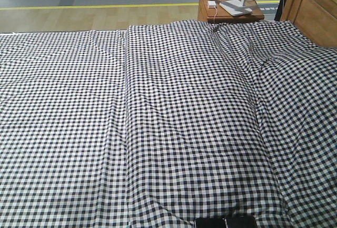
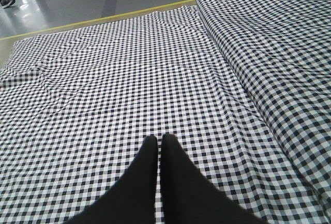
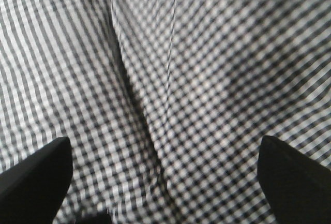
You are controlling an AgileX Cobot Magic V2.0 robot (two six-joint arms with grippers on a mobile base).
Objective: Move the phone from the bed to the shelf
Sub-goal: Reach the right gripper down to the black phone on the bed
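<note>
Exterior front-facing view is basically all bed [image 1: 158,122]: black-and-white check sheet with a couple of long creases running from 6 up to 12 o'clock. The wooden headboard [image 1: 316,7] sits up at about 2 o'clock, and a small side table [image 1: 210,9] with some white bits on it is around 1 o'clock, just past the far edge of the bed. The phone [image 1: 225,222] looks to be the flat dark glossy thing right at the bottom edge of the frame, roughly 5 o'clock, lying on the sheet. It's cut off by the frame, so I can't make out more than that. On the left wrist cam, the left gripper [image 2: 158,138] has its 2 black fingers pressed together with only a sliver of a gap and nothing between them, hanging over bare sheet. On the right wrist cam, the right gripper [image 3: 163,144] is spread wide, with 1 finger [image 3: 36,177] at 8 o'clock and the other at 4 o'clock. It holds nothing, and there's just blurry checks and a fold between them.
</note>
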